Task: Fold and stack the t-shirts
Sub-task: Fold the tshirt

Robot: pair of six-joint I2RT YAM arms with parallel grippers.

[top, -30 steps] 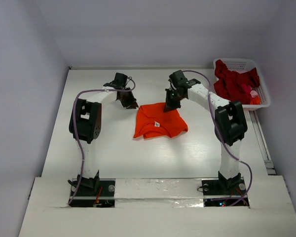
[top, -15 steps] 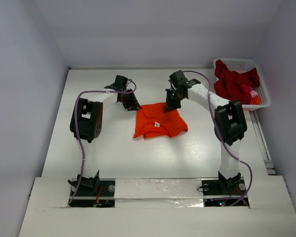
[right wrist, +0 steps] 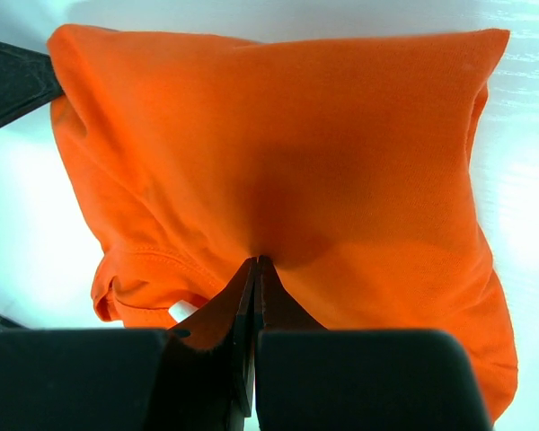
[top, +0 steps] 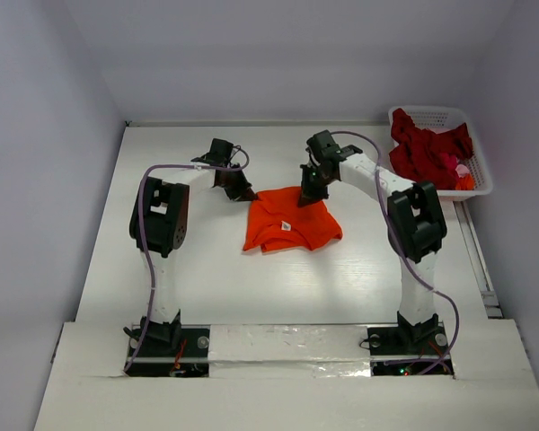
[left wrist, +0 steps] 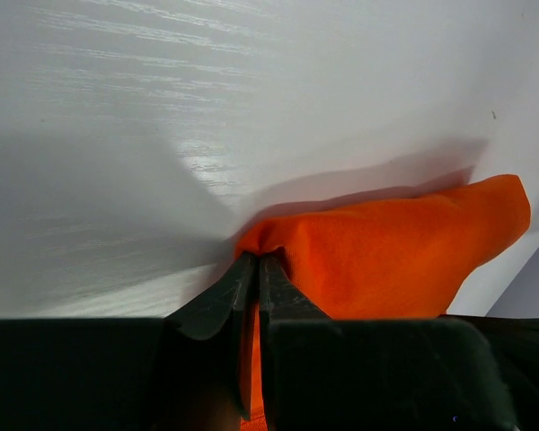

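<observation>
Left jaws clenched on the far left corner of orange t-shirt (top: 296,229), right jaws shut and empty above it, body lying nearward.

Orange t-shirt (top: 292,220) folded, lying well left of the basket (top: 431,113); dark red t-shirts (top: 427,153) heaped inside it.
The orange one lies in a rough rectangle with its white neck label (top: 286,226) on top and its far edge puckered at the left corner. The red ones are crumpled together and rise above the basket's rim; how many there are I can't quite tell.
</observation>
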